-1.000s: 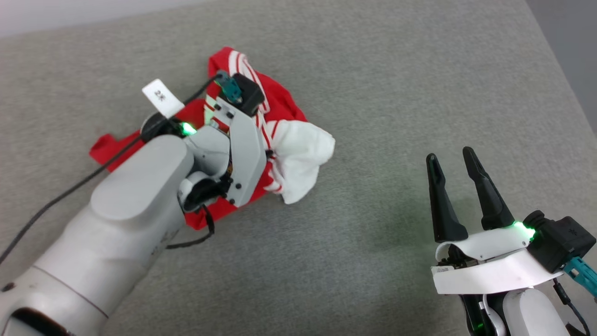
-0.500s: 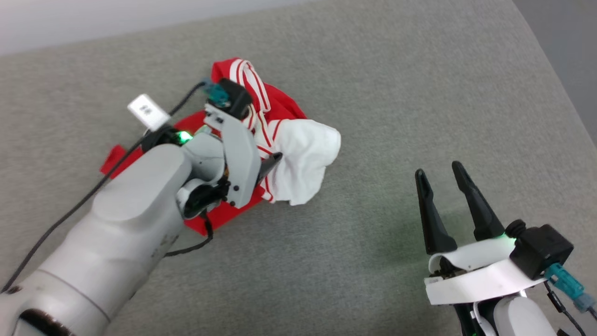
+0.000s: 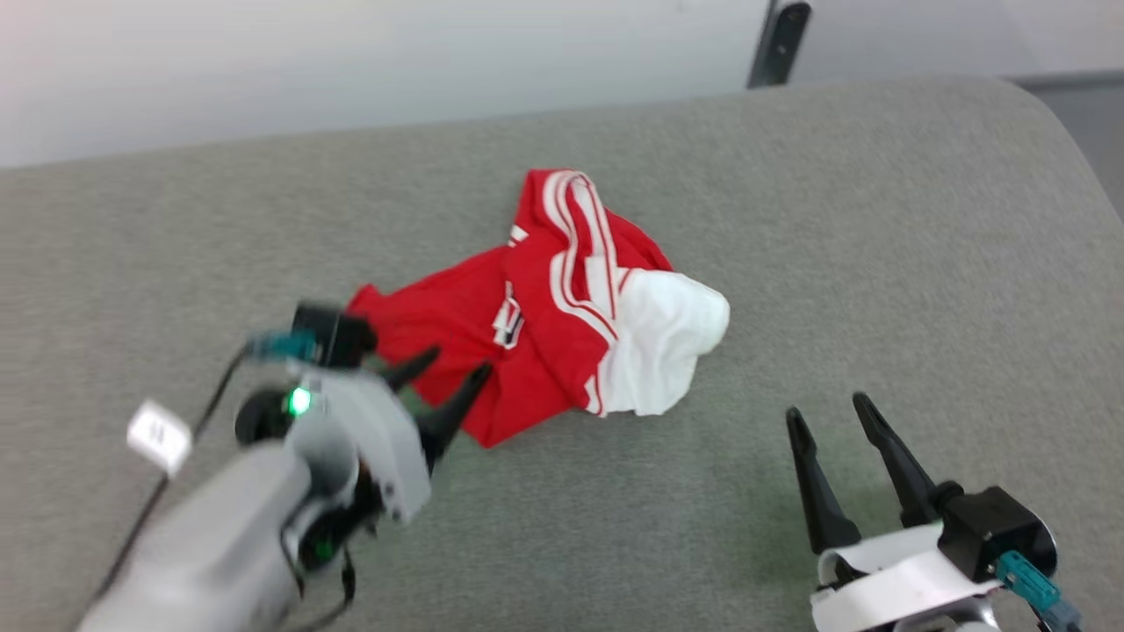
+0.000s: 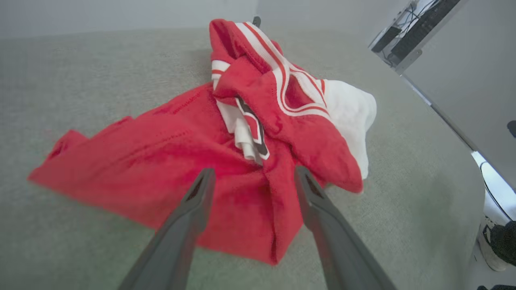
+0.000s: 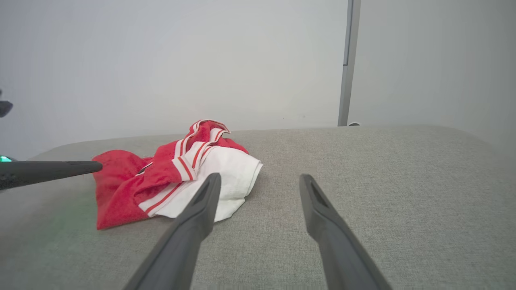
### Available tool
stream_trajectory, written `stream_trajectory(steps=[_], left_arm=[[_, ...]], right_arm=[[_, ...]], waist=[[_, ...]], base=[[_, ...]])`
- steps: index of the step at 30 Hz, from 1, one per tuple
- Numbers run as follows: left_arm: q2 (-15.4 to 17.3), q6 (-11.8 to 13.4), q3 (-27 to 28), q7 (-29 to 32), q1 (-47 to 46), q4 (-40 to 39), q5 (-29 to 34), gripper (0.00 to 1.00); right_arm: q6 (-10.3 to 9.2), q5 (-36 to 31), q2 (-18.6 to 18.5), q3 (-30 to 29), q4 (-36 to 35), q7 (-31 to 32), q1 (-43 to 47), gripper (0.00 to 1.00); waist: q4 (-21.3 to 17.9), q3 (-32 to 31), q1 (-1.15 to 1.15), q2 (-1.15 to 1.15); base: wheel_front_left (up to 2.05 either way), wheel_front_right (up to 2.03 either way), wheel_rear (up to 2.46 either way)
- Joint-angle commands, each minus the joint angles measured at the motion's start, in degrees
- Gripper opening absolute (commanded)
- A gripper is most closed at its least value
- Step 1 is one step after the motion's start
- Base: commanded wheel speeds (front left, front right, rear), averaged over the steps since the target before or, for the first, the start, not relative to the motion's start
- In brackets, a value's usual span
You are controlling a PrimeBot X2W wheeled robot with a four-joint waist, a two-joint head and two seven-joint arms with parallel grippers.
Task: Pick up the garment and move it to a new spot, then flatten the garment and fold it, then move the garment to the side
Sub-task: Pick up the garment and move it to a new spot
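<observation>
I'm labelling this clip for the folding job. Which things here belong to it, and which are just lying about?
Part of the job:
- the garment, crumpled red and white
- the left gripper, open, fingers at the garment's near edge
- the right gripper, open, apart from it
- the grey padded surface it lies on

Just around:
- the dark post behind the surface
- a shoe on the floor
</observation>
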Motion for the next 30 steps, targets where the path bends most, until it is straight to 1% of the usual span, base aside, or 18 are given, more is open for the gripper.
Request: stream_trajectory(steps=[1,5,7,10,13,17,20,21,22,25,30], left_arm=[[0.4,0.4,0.3,-3.0,3.4,-0.5,0.2,1.0],[0.7,2.4,2.4,-11.4,11.5,-1.8,-1.4,1.0],[0.9,3.6,4.0,-14.1,15.4,-2.9,-2.6,1.0],[1.4,5.3,7.9,-16.1,21.1,-5.5,-4.0,1.0],[1.7,7.5,13.1,-16.5,25.9,-9.5,-1.8,1.0],[1.5,10.0,21.5,-16.4,33.2,-15.5,4.9,1.0],[0.1,11.3,27.5,-16.4,37.9,-19.5,10.7,1.0],[-0.9,11.4,29.5,-16.4,39.6,-20.6,11.9,1.0],[-1.7,11.0,31.3,-16.4,41.4,-21.6,13.6,1.0],[-3.8,10.4,35.4,-16.4,44.9,-23.9,20.0,1.0],[-7.0,10.5,39.7,-16.4,47.6,-25.6,32.2,1.0]], right_arm=[[0.0,-0.4,-0.5,-0.7,0.4,-0.1,1.3,1.0],[0.0,-0.8,-1.8,-2.5,0.8,-0.1,3.7,1.0],[0.0,-1.0,-2.4,-3.5,0.7,0.1,4.9,1.0],[0.0,-0.6,-3.3,-5.1,-0.1,0.8,6.7,1.0],[0.0,-0.1,-4.0,-7.0,-1.2,1.4,8.6,1.0],[0.0,0.4,-4.8,-8.9,-2.9,2.8,10.3,1.0],[0.0,0.7,-5.1,-10.1,-4.0,3.8,11.0,1.0],[0.0,0.9,-5.1,-10.5,-4.3,4.0,11.0,1.0],[0.0,0.9,-5.1,-10.6,-4.6,4.4,11.0,1.0],[0.0,1.3,-5.1,-10.8,-5.2,5.0,10.4,1.0],[0.0,1.5,-5.2,-10.5,-6.1,5.4,9.6,1.0]], waist=[[4.0,-3.9,0.0,0.0],[5.8,-5.4,0.0,0.0],[6.6,-6.0,0.0,0.0],[7.7,-6.5,0.0,0.0],[9.0,-6.8,0.0,0.0],[10.1,-7.2,0.0,0.0],[10.4,-7.3,0.0,0.0],[10.4,-7.4,0.0,0.0],[10.3,-7.4,0.0,0.0],[10.0,-7.6,0.0,0.0],[10.0,-8.0,0.0,0.0]], base=[[0.0,0.0,0.0],[0.0,0.0,0.0],[0.0,0.0,0.0],[0.0,0.0,0.0],[0.0,0.0,0.0],[0.0,0.0,0.0],[0.0,0.0,0.0],[0.0,0.0,0.0],[0.0,0.0,0.0],[0.0,0.0,0.0],[0.0,0.0,0.0]])
